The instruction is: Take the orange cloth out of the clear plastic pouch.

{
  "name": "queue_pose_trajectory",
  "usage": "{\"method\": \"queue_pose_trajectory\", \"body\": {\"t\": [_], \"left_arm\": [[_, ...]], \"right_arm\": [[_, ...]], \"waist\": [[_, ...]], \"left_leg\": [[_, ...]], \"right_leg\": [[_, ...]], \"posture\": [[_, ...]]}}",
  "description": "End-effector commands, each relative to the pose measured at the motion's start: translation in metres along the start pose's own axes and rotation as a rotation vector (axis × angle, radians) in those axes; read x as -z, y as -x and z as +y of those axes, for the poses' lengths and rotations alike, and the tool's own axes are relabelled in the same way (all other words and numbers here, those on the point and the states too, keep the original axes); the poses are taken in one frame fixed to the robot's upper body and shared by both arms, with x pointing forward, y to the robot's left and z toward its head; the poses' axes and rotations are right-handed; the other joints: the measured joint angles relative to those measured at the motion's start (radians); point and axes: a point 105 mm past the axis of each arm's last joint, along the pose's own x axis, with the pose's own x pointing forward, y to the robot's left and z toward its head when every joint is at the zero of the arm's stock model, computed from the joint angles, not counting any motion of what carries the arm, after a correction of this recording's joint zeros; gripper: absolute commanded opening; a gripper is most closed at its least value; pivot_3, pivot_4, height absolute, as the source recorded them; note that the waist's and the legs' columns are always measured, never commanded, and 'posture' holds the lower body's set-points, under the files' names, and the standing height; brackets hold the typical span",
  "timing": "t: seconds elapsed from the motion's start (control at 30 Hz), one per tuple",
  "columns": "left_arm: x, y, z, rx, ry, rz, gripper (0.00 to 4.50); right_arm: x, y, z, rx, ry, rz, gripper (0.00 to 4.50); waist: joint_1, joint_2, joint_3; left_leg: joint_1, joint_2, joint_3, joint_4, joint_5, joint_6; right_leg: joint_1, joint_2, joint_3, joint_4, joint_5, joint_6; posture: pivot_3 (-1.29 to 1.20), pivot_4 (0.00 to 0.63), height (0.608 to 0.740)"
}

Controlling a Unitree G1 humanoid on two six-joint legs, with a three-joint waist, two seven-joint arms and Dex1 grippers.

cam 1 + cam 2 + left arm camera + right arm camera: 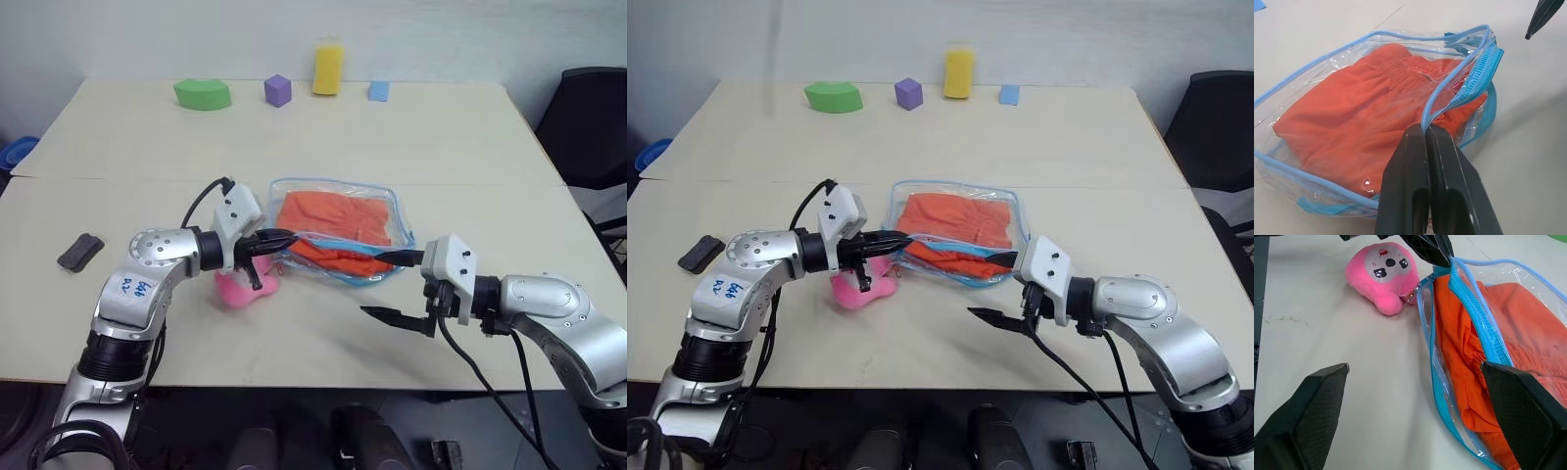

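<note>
- Lying near the middle of the head view, on the pale desk (pixel 411 137), the clear plastic pouch (pixel 384 201) has its zipper side turned toward the lower edge of the frame and gaping open.
- The orange cloth (pixel 333 220) sits inside the pouch, filling most of it; a fold of it bulges at the open zipper mouth, seen in the right wrist view as crumpled fabric (pixel 1459 357) between the two blue zipper edges.
- The left gripper (pixel 284 238) comes in from the left of the frame, its jaws clenched on the pouch's blue-edged rim at the left end of the opening; the left wrist view shows the two black fingers (pixel 1410 186) pressed together with the clear plastic edge pinched at their tips.
- The right gripper (pixel 397 286) reaches in from the lower right with jaws spread wide and holding nothing: the upper finger lies at the pouch's right corner by the opening, the lower one hangs over bare desk just below the pouch.
- A pink plush charm (pixel 1385 271) lies on the desk beside the pouch's left end, under the left gripper, joined to the pouch by a small metal clip.
</note>
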Motion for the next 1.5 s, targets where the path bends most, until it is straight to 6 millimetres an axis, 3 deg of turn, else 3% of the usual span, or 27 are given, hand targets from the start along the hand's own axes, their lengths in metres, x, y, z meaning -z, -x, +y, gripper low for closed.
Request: {"method": "queue_pose_trajectory", "body": {"t": [0.03, 0.27, 0.37, 0.4, 0.6, 0.77, 0.97, 1.13, 1.23, 1.37, 1.5], "left_arm": [[-0.014, 0.003, -0.002, 0.001, -0.047, -0.037, 0.0], [-0.014, 0.003, -0.002, 0.001, -0.047, -0.037, 0.0], [0.011, 0.011, -0.016, 0.007, -0.033, 0.023, 0.0], [0.013, 0.013, -0.019, 0.015, -0.028, 0.026, 0.45], [0.016, 0.018, -0.017, -0.007, -0.082, 0.052, 2.14], [0.015, 0.018, -0.013, -0.031, -0.066, 0.036, 2.14], [0.017, 0.021, -0.013, -0.039, -0.074, 0.05, 2.14], [0.014, 0.027, -0.006, -0.046, -0.102, 0.077, 3.29], [0.009, 0.021, -0.006, -0.028, -0.141, 0.072, 4.19], [0.015, 0.01, -0.017, 0.043, -0.213, 0.095, 4.19], [0.02, -0.001, -0.027, 0.12, -0.283, 0.11, 4.22]], "right_arm": [[-0.007, 0.0, -0.001, 0.006, 0.025, -0.02, 4.49], [-0.007, 0.0, -0.001, 0.006, 0.025, -0.02, 4.49], [0.013, -0.026, -0.021, 0.169, -0.021, 0.008, 4.49], [0.014, -0.031, -0.021, 0.182, -0.026, 0.013, 4.5], [0.022, -0.033, -0.026, 0.234, 0.021, 0.066, 4.5], [0.022, -0.031, -0.026, 0.235, 0.028, 0.062, 4.5], [0.024, -0.026, -0.025, 0.259, 0.011, 0.051, 4.5], [0.027, -0.014, -0.016, 0.197, 0.058, 0.074, 4.5], [0.013, -0.004, -0.004, 0.125, 0.059, 0.006, 4.5], [0.012, 0.009, 0.005, 0.099, 0.052, 0.014, 4.5], [0.021, 0.023, 0.015, 0.081, 0.032, 0.059, 3.62]], "waist": [[0.0, 0.0, 0.0], [0.0, 0.0, 0.0], [-0.015, -0.003, -0.002], [-0.015, -0.003, -0.002], [0.01, -0.002, -0.001], [0.016, -0.002, -0.001], [0.018, -0.002, -0.001], [0.02, -0.002, -0.001], [0.022, -0.002, -0.001], [0.022, -0.002, -0.001], [0.023, -0.002, -0.001]], "left_leg": [[0.0, 0.0, 0.0, 0.0, 0.0, 0.0], [0.0, 0.0, 0.0, 0.0, 0.0, 0.0], [0.002, 0.001, 0.001, -0.001, 0.0, 0.0], [0.004, 0.0, 0.0, -0.003, 0.0, 0.0], [0.0, -0.001, -0.001, -0.001, 0.001, -0.001], [0.001, -0.002, -0.001, -0.001, 0.0, 0.0], [0.001, -0.002, -0.001, -0.001, 0.0, 0.001], [0.001, -0.002, 0.0, -0.001, -0.002, 0.003], [0.001, -0.002, -0.001, -0.001, -0.002, 0.004], [0.001, -0.002, -0.001, -0.001, -0.002, 0.004], [0.001, -0.002, -0.001, -0.001, -0.002, 0.004]], "right_leg": [[0.0, 0.0, 0.0, 0.0, 0.0, 0.0], [0.0, 0.0, 0.0, 0.0, 0.0, 0.0], [0.0, 0.001, 0.002, 0.0, 0.0, 0.0], [0.001, 0.002, 0.004, 0.0, 0.0, 0.0], [-0.003, 0.0, 0.004, 0.002, 0.0, 0.0], [-0.002, 0.0, 0.004, 0.001, 0.0, 0.0], [-0.002, 0.0, 0.004, 0.002, 0.0, 0.0], [-0.002, 0.0, 0.004, 0.001, 0.0, 0.0], [-0.002, 0.0, 0.004, 0.001, 0.0, 0.0], [-0.001, 0.0, 0.004, 0.001, 0.0, 0.0], [0.0, 0.0, 0.004, 0.0, 0.0, 0.0]], "posture": [[0.0, 0.15, 0.74], [0.0, 0.15, 0.74], [0.0, 0.15, 0.74], [0.0, 0.15, 0.74], [0.0, 0.15, 0.74], [0.0, 0.15, 0.74], [0.0, 0.15, 0.74], [0.0, 0.15, 0.74], [0.0, 0.15, 0.74], [0.0, 0.15, 0.74], [0.0, 0.15, 0.74]]}}
